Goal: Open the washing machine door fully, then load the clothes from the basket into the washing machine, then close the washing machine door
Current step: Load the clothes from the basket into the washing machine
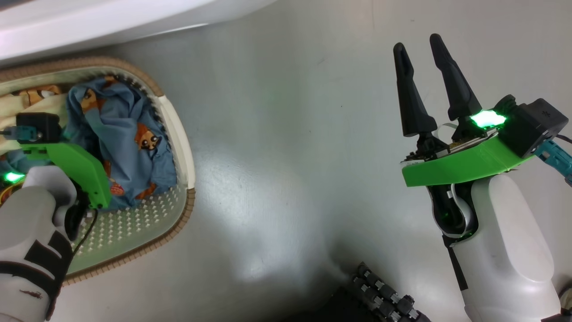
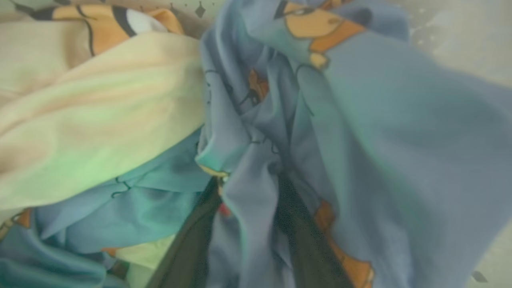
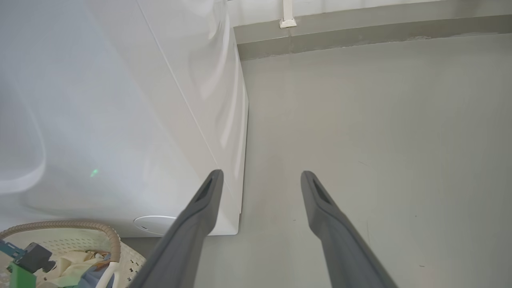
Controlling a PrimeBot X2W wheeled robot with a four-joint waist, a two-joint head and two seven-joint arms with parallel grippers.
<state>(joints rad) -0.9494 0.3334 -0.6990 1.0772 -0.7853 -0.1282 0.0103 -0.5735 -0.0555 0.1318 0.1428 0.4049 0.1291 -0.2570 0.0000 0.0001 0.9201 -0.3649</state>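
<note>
The basket [image 1: 190,179] stands on the floor at the left, holding the clothes: crumpled light blue fabric with orange animals [image 1: 129,134] and a cream cloth [image 1: 27,107]. My left arm's green wrist mount [image 1: 80,172] reaches down into it and hides the fingers. In the left wrist view my left gripper [image 2: 248,180] is sunk in the blue fabric [image 2: 380,140], its dark fingers [image 2: 188,240] apart with a fold between them, beside the cream cloth [image 2: 100,120]. My right gripper [image 1: 418,42] hangs open over bare floor, empty [image 3: 261,176]. The washing machine [image 3: 120,120] is a white box behind the basket [image 3: 80,226]. The washing machine door is out of view.
The washing machine's white edge [image 1: 111,22] runs along the top left. Grey floor [image 1: 290,156] spreads between the basket and my right arm. A dark ribbed part of my base [image 1: 384,295] sits at the bottom. A grey skirting [image 3: 360,36] lines the far wall.
</note>
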